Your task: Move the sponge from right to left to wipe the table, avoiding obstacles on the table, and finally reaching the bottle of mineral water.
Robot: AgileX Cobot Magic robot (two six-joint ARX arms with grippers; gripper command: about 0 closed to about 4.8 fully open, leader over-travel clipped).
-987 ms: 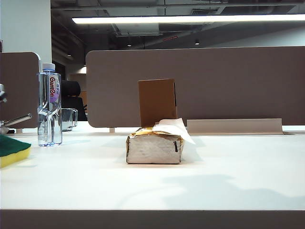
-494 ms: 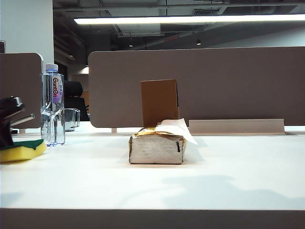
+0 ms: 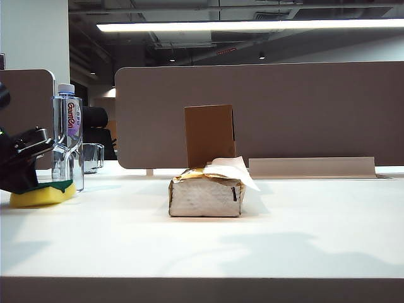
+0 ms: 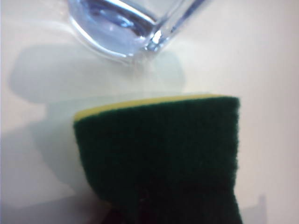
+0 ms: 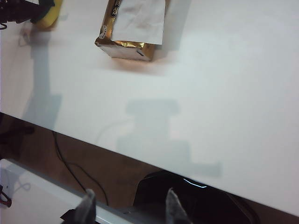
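A: Where is the left hand (image 3: 28,165)?

B: Just beside the tall clear plastic water bottle with the white cap and red-lettered label (image 3: 67,136), on its outer side in the exterior view. It is clamped on the rectangular yellow foam sponge with the dark green scouring top (image 3: 43,192), which rests on the wide white counter (image 3: 208,243). In the left wrist view the sponge's front edge (image 4: 159,154) sits near the bottle's clear base (image 4: 126,28), with a strip of bare counter between; I can't tell whether they touch.

A: And the right hand (image 5: 127,205)?

B: Well apart from the bottle, hanging off the counter's front edge, fingers apart, holding nothing.

A: Which step is this?

B: I'd judge the last one: the wipe is at the bottle. The crumpled grey-white tissue pack with white tissue poking out (image 3: 207,191) and the upright brown cardboard box (image 3: 209,134) behind it both stand well to the far side of the bottle from the sponge. The next move calls for a small, gentle nudge or a stop; a hard push could topple the bottle.

A: The surroundings?

B: Smooth, bare white top with soft shadows. A small clear glass mug (image 3: 93,156) stands just behind the bottle, brown partition panels (image 3: 265,113) beyond, and a long ceiling light (image 3: 252,25) in a dim office.
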